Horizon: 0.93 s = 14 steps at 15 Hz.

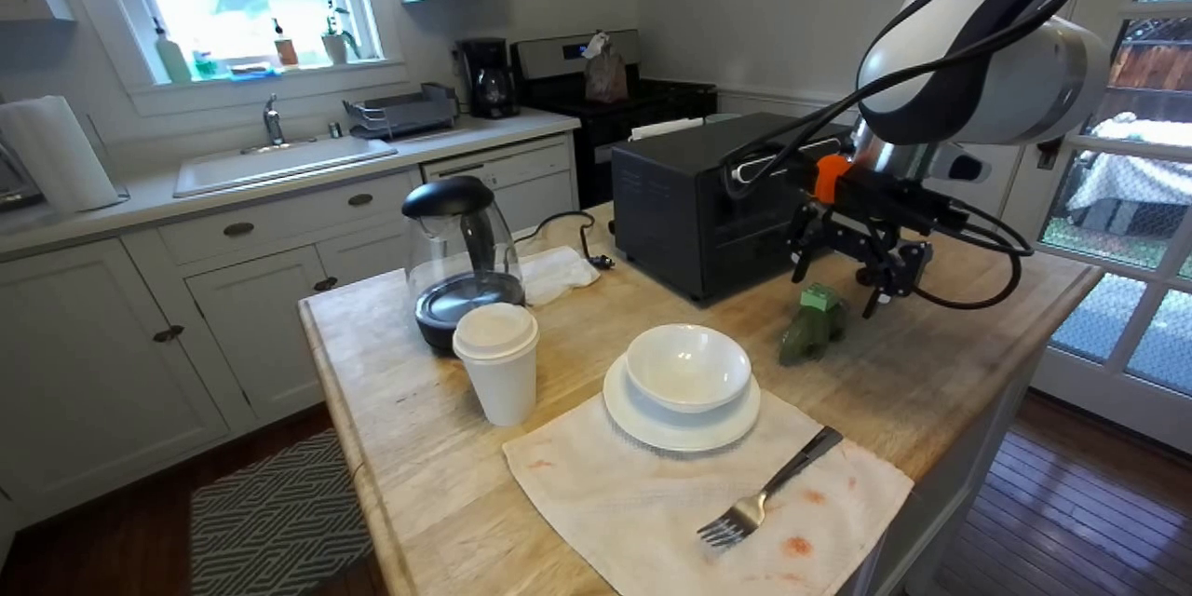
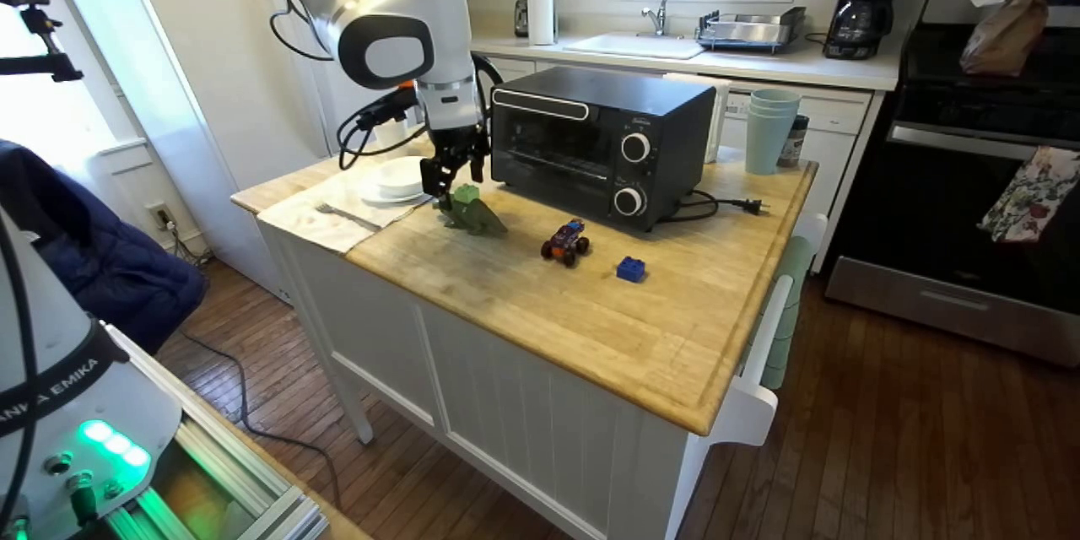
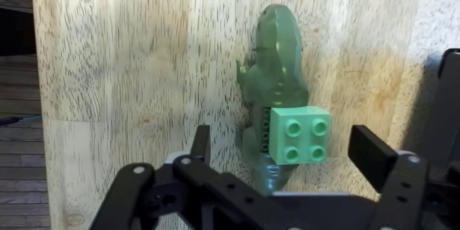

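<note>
My gripper [image 3: 284, 143] is open and empty above the wooden table. Its black fingers stand on either side of a light green toy brick [image 3: 302, 136] with several studs, apart from it. The brick sits on the back of a dark green toy dinosaur [image 3: 280, 64], shifted to one side of its studded strip. The brick also shows in both exterior views [image 1: 820, 297] [image 2: 466, 193]. The dinosaur [image 2: 474, 219] stands on the table, its tail end partly hidden by the gripper in the wrist view. The gripper [image 1: 835, 289] is just above them in an exterior view.
A black toaster oven [image 2: 548, 135] stands close beside the gripper. A toy truck [image 2: 565, 243] and blue brick [image 2: 630, 269] lie on the table. A bowl [image 1: 689, 368] on a plate, a fork [image 1: 773, 489], a paper cup [image 1: 500, 372] and a kettle [image 1: 466, 261] are also there.
</note>
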{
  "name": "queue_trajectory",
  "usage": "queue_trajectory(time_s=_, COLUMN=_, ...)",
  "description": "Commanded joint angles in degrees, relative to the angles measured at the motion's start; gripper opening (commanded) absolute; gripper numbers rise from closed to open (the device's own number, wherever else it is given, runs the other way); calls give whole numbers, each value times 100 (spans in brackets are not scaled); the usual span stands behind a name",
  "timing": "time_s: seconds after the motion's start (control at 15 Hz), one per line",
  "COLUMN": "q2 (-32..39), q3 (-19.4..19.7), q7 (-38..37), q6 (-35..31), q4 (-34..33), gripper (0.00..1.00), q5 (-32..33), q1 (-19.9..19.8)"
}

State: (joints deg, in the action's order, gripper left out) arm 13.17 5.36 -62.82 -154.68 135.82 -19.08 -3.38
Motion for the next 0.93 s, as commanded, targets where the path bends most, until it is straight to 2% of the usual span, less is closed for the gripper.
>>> queue_trajectory(time_s=0.0, q2=32, q3=95, q7=-175, q6=121, q4=-123, gripper=99, q5=146, q1=99)
queue_trajectory(time_s=0.2, q2=29, q3=98, q7=-172, q6=125, q4=-138, gripper=100, q5=163, q1=101)
queue_trajectory(time_s=0.27, q2=30, q3=94, q7=-165, q6=127, q4=-142, gripper=83, q5=160, q1=100)
queue_trajectory(time_s=0.33, q2=31, q3=92, q7=-161, q6=127, q4=-144, gripper=73, q5=160, q1=100)
queue_trajectory(time_s=0.87, q2=39, q3=92, q7=-153, q6=120, q4=-135, gripper=17, q5=176, q1=105)
